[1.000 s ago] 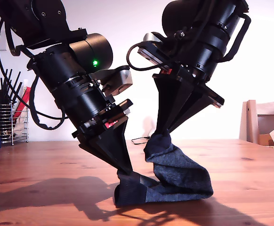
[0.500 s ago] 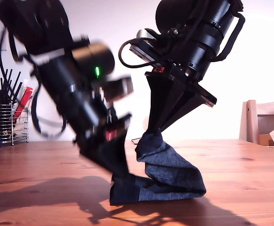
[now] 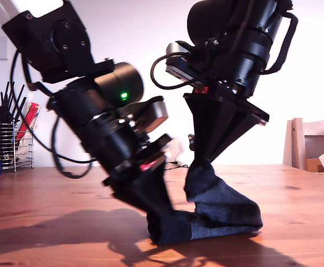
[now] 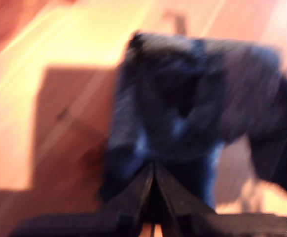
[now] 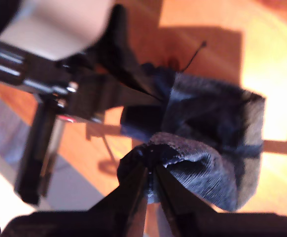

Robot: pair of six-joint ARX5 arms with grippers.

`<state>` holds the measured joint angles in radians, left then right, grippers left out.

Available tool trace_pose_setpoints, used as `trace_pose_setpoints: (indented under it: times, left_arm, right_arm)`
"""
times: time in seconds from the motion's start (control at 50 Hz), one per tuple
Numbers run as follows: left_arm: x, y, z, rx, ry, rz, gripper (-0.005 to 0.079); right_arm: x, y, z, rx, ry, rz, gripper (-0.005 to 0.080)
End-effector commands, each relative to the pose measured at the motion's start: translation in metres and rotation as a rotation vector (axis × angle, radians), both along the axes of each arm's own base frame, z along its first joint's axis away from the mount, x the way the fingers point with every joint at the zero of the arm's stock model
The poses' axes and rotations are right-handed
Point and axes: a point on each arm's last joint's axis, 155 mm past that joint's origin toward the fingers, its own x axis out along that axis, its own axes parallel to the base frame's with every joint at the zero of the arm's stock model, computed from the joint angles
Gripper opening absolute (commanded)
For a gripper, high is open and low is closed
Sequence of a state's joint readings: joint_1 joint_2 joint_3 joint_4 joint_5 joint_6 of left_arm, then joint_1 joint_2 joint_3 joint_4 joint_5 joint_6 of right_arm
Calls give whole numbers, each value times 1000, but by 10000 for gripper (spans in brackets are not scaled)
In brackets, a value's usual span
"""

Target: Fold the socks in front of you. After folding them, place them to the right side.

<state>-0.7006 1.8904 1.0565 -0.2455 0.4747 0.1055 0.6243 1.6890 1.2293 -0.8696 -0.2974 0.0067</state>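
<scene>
Wooden table [image 3: 39,194] is carrying the socks [image 3: 217,214], both my first gripper [image 4: 154,170] and my second gripper [image 5: 151,165] pinching them; a utensil rack [image 3: 9,142] is standing well behind, against a white wall [image 3: 151,33].

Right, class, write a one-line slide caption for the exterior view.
Two arms work the dark socks on a wooden table: one gripper pinches an end up, the other holds the bundle low.

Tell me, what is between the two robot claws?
Only the socks. They run from my first gripper, low by the table, up to my second gripper. The exterior view shows it best.
</scene>
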Motion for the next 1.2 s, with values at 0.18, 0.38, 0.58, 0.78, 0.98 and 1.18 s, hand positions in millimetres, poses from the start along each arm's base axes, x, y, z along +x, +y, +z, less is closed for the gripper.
trace_pose_setpoints:
  times: [0.18, 0.38, 0.58, 0.78, 0.98, 1.18]
  left_arm:
    - [-22, -16, -13, -6, 35, -41, -19]
    - [-14, -8, -10, -5, 35, -16, -19]
    - [2, -1, 11, -36, 0, 23, -19]
    - [4, 2, 28, -52, -24, 31, -19]
    - [19, 9, 45, -41, -106, 74, -19]
    - [26, 34, 39, 66, -131, 131, -19]
  right_arm:
    - [-2, -4, -10, -20, 24, 1, -13]
    - [-2, 0, -9, -6, 21, 6, -13]
    - [0, 1, -9, -1, 16, 6, -13]
    - [2, 4, -8, 12, 7, 8, -13]
    - [-1, 12, -5, 49, 15, 21, -13]
    - [3, 20, -2, 76, -9, 31, -13]
